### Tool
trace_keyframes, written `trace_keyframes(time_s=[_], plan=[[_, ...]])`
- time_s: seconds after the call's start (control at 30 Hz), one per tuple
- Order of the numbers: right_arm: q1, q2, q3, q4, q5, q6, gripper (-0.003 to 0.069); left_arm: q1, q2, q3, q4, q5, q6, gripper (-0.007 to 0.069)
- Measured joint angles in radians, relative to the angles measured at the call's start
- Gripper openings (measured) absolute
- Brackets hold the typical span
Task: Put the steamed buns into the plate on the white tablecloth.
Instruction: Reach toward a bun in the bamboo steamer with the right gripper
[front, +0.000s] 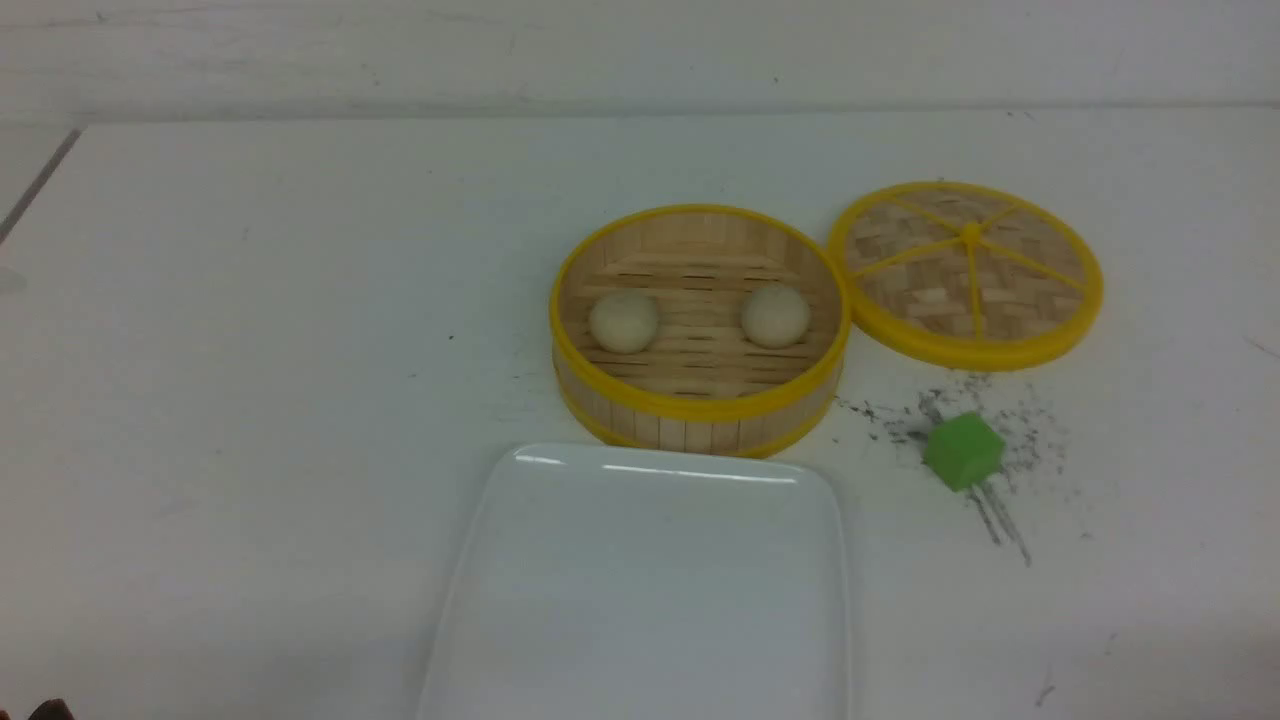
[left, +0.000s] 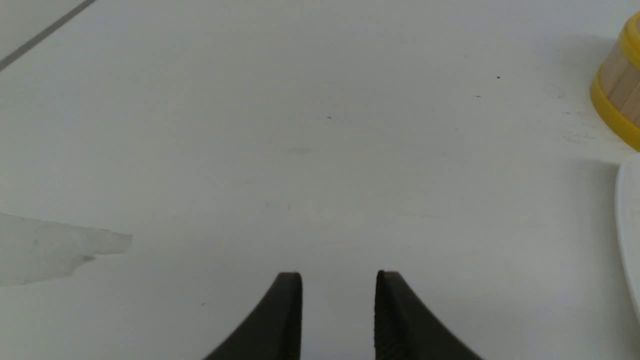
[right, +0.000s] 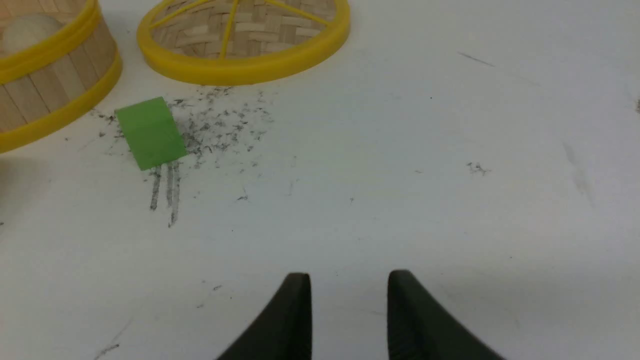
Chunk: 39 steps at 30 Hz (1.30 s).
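Two cream-white steamed buns, one on the left (front: 624, 321) and one on the right (front: 775, 317), sit side by side inside the open bamboo steamer (front: 700, 400). The glossy white plate (front: 520, 560) lies empty on the white tablecloth (front: 250, 400), just in front of the steamer. Only a tip of my left arm shows in the front view, in the bottom left corner. My left gripper (left: 338, 280) hovers open over bare cloth, well left of the steamer (left: 617, 95) and the plate's edge (left: 629, 220). My right gripper (right: 349, 280) is open too, over bare cloth near the green cube (right: 150, 132), with nothing between its fingers.
The steamer's woven lid (front: 965, 272) lies flat to the right of the steamer. A green cube (front: 962, 450) sits on dark smudges in front of the lid. A table edge runs along the back and a dark seam (front: 40, 180) crosses the far left.
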Motion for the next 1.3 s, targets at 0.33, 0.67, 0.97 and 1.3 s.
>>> trace_keyframes(time_s=[0.33,0.67,0.97,1.3], plan=[[0.000,0.000,0.000,0.000,0.000,0.000,0.0240,0.000,0.000,0.000,0.000,0.000,0.000,0.0241],[0.000,0.000,0.000,-0.006,0.000,-0.001,0.0240,0.000,0.000,0.000,0.000,0.000,0.000,0.0241],[0.000,0.000,0.004,-0.231,0.001,-0.007,0.0240,0.000,0.000,0.000,0.000,0.000,0.000,0.0241],[0.000,0.000,0.007,-0.266,0.001,0.003,0.0240,0.000,0.000,0.000,0.000,0.000,0.000,0.0241]])
